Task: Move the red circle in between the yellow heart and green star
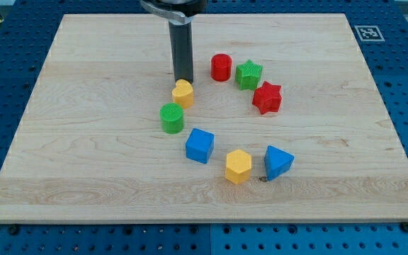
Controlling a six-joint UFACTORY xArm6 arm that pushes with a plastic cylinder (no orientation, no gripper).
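Eight blocks lie on the wooden tabletop point(83, 142), in a loose ring. Two are red: the red circle point(221, 67) and a red star point(267, 98). Two are green: the green star point(248, 74) and a green circle point(172, 117). Two are yellow: the yellow heart point(183, 93) and a yellow hexagon point(238, 166). Two are blue: a blue cube point(200, 145) and a blue triangle-like block point(278, 162).

I carry no fingers, so there is nothing to part or close; I end in one dark rod. My tip point(183, 79) stands on the tabletop right at the top edge of the yellow heart, touching it or nearly so; I cannot tell which.

The red circle sits toward the view's top, to the view's right of my tip and slightly higher, apart from it. It lies just beside the green star, on that star's left, and up and to the right of the yellow heart, with a gap between the heart and it.
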